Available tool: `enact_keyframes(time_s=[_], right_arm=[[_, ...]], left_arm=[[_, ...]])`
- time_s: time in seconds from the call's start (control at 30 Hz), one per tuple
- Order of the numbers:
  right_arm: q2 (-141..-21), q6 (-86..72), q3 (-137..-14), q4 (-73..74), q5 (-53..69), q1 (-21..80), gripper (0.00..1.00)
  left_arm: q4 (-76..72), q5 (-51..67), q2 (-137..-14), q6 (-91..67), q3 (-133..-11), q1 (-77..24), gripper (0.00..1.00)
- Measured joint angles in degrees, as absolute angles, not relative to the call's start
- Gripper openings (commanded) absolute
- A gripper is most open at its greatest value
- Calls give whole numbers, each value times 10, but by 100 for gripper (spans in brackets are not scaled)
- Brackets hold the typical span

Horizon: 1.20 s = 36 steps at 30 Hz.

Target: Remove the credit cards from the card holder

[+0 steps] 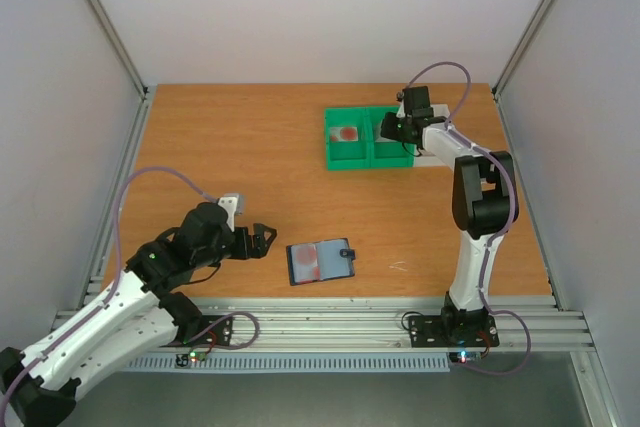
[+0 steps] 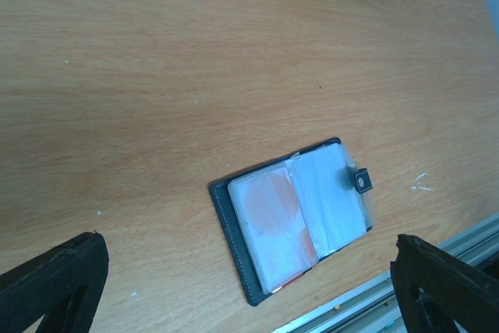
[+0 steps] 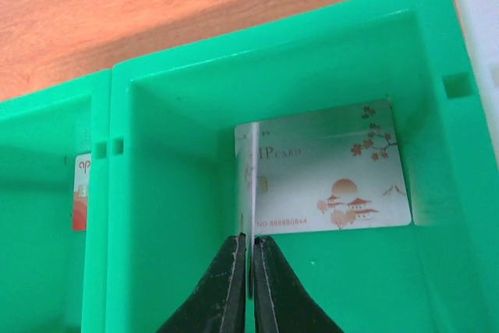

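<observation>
The dark card holder lies open flat on the table near the front edge. In the left wrist view the card holder shows a red and white credit card under a clear sleeve. My left gripper stands open just left of it, touching nothing. My right gripper is shut on a white credit card held edge-on over the right compartment of the green bin. Another white card lies flat in that compartment. A red and white card lies in the left compartment.
The green bin stands at the back right of the table, with a white bin against its right side. The metal rail runs along the table's front edge, close to the card holder.
</observation>
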<state>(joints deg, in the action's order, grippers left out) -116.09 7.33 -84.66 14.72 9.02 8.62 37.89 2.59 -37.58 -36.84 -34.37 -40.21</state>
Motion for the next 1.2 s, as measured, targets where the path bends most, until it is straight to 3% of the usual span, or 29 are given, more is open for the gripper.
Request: enact_keyframes(time_s=[0.3,0.77,1.2], right_arm=[[-1180,73,-861,142,93,81,9],[-1208,74,-903,172,88,73,21],[-1207,75,-948,250,60,73,38]], left_arm=[[372,34,-383,-375,-344,-402,99],[371,34,-384,-384,-343,-402,99],[376,24,-381,-385,-343,-402,99]])
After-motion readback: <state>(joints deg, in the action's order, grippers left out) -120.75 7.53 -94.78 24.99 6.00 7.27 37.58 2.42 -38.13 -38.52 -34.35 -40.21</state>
